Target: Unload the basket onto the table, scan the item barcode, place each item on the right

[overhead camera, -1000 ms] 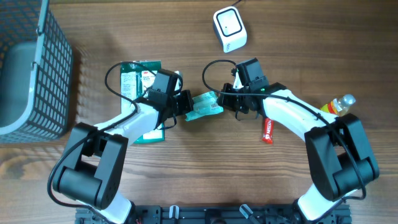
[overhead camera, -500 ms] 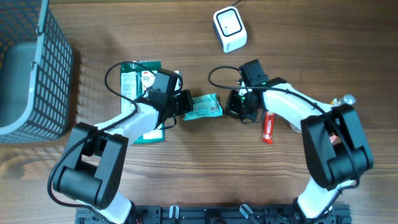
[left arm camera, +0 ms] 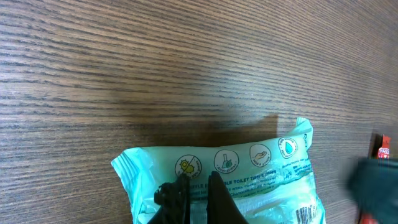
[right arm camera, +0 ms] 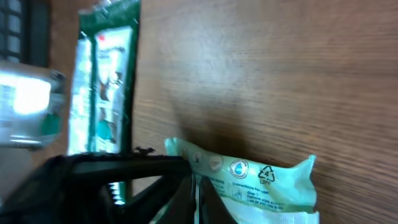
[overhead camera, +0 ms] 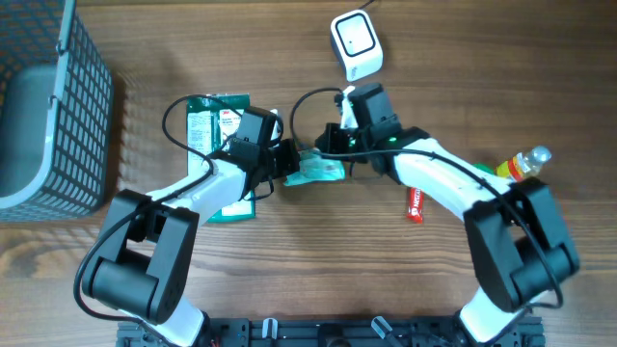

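Mock shop checkout on a wood table (overhead camera: 289,280): scanner (overhead camera: 356,44) at 12 o'clock, wire basket (overhead camera: 48,106) at 10 o'clock, packaged goods near centre (green pack (overhead camera: 214,120), wipes (overhead camera: 323,170), red tube (overhead camera: 415,201)), bottle (overhead camera: 525,162) at 3 o'clock.

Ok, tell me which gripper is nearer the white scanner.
Right. The right gripper is at the teal packet, just below the white scanner; the left gripper, shut on the packet's other end, sits farther down-left.

The mint pack (left arm camera: 273,180) bears the word "TOILET", four round icons and a recycling triangle.
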Controlling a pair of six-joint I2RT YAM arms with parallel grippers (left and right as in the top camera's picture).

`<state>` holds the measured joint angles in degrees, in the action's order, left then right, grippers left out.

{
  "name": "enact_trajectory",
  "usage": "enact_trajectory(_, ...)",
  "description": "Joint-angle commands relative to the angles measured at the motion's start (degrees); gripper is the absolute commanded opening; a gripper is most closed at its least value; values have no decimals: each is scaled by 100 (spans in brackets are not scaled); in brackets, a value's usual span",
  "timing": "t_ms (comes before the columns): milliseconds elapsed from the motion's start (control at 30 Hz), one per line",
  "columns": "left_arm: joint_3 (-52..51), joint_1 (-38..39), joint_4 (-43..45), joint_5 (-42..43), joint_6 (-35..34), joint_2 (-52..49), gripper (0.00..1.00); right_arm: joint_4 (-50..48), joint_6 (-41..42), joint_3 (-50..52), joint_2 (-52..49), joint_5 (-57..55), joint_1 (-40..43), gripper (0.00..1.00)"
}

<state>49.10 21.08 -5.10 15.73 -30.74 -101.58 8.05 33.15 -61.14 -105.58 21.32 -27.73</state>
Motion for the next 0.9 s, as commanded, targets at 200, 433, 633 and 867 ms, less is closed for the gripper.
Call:
enact_trajectory(200, -142, 2, -133, -385, 50, -317, 5, -24, 70, -24, -962, -627, -13, 4)
enact_trajectory(433, -142, -122, -234, -385, 337, -55, 5, 337, 304, -24, -1029, -1366, 4, 4)
enact_trajectory(633, -142, -372, -706, -378, 330, 883, 5, 310, 306, -24, -1029, -1364, 4, 4)
enact_trajectory(867, -142, -269, -570, 457, 190, 988, 4, 315, 302, -24, -1029, -1344, 4, 4)
